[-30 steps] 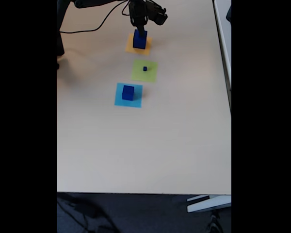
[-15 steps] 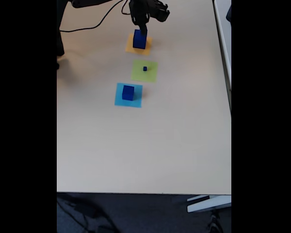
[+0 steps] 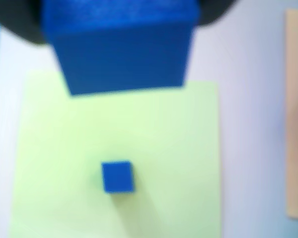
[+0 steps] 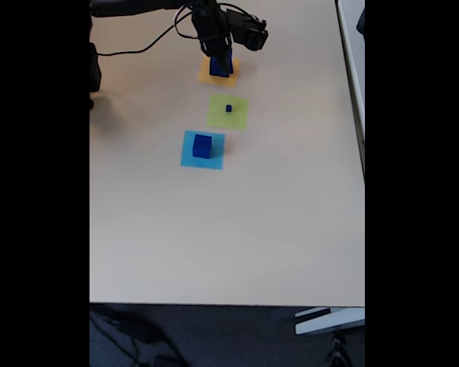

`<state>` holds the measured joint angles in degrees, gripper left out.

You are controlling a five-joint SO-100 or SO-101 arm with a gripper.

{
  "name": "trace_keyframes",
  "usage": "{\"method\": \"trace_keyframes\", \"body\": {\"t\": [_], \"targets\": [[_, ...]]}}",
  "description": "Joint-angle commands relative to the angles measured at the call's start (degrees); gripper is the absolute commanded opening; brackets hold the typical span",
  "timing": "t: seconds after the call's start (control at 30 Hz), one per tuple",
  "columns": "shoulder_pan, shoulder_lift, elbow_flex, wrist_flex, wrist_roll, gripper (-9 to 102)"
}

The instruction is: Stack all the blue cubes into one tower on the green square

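Lifted clear of the orange patch (image 4: 216, 70) since a second ago, a blue cube (image 4: 221, 66) now rides in the gripper (image 4: 219, 64), which has swung a little toward the green square in the fixed view. The fingers appear closed on that cube, though its sides are hidden; in the wrist view the cube (image 3: 121, 42) fills the top of the picture, hanging above the far edge of the green square (image 3: 179, 163). On that square sits the tiny cube (image 3: 117, 176), near its middle, well apart from the carried one. A third cube (image 4: 203, 145) stands on the light-blue patch (image 4: 190, 158), nearest the camera in the fixed view, on the pale table (image 4: 237, 237).

The step in hand looks like carrying the first block across past the green square. Judged from the layout, the tiny cube is in the way: a larger block set down on it would tip or sit crooked. The next move calls for taking the carried cube on to the light-blue patch, leaving the tiny one where it is.
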<state>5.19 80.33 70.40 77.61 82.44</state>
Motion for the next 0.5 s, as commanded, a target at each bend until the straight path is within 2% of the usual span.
{"method": "trace_keyframes", "body": {"t": [0.0, 0.23, 0.47], "targets": [[3.78, 4.75, 1.14, -1.58, -4.39, 0], [11.25, 1.58, 1.23, -3.78, -12.66, 0], [16.00, -1.32, 2.72, -5.89, -14.50, 0]]}}
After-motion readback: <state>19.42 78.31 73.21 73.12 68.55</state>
